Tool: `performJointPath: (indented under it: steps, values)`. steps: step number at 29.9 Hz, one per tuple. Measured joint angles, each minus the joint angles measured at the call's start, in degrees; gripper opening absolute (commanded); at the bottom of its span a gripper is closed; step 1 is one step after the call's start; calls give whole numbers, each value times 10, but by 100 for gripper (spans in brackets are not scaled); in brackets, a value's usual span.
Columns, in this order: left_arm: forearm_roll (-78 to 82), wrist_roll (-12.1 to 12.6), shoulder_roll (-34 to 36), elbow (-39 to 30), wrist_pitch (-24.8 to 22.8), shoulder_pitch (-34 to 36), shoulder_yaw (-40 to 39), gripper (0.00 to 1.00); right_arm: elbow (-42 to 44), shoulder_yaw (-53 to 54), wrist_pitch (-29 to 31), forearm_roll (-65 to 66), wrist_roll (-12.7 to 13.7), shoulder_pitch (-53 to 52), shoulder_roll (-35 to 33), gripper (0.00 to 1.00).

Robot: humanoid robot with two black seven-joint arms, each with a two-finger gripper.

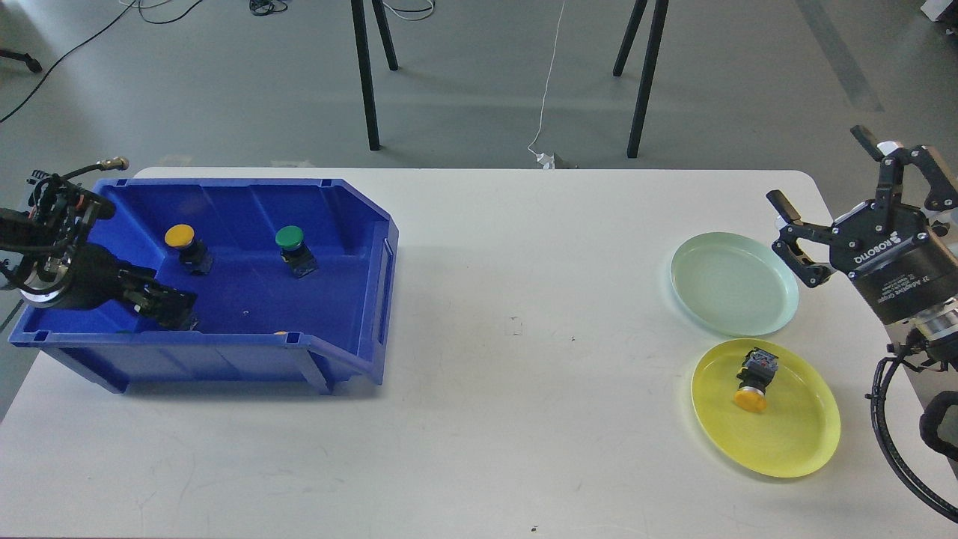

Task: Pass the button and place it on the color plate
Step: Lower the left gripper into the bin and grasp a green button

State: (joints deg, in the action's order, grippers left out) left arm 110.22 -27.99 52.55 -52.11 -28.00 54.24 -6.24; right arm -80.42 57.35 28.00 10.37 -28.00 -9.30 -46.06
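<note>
- The white bench carries a blue bin on its left side and two plates on its right
- The left tool reaches down into the bin near the front wall; it looks dark and bunched, so I cannot tell whether its fingers are spread or pressed together, or whether they grip anything
- A yellow-capped button stands on the bin floor toward the back left, and a green-capped button stands near it to the right; the two are apart from each other and from the left tool
- A small spot of yellow shows at the bin's front rim, too hidden to identify
- The right tool hangs above the bench's right edge, just beside the pale green plate, with its fingers spread wide and nothing between them
- The pale green plate holds nothing
- The yellow plate lies nearer the front edge, just beside the green one
- On it lies an orange-capped button, tipped on its side with its cap toward the front
</note>
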Motion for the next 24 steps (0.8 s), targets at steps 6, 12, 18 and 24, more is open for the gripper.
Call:
performJointPath:
  steps: [6, 12, 18, 24]
  values:
    - [0, 0, -3, 1, 0, -10, 0, 68, 0, 0, 0, 0, 0, 2, 0, 99]
    - [0, 0, -3, 5, 0, -13, 0, 63, 0, 1, 0, 0, 0, 2, -1, 99]
    - [0, 0, -3, 5, 0, -13, 0, 44, 0, 1, 0, 0, 0, 4, -2, 99]
    - [0, 0, -3, 5, 0, -13, 0, 13, -1, 1, 0, -1, 0, 7, -2, 99]
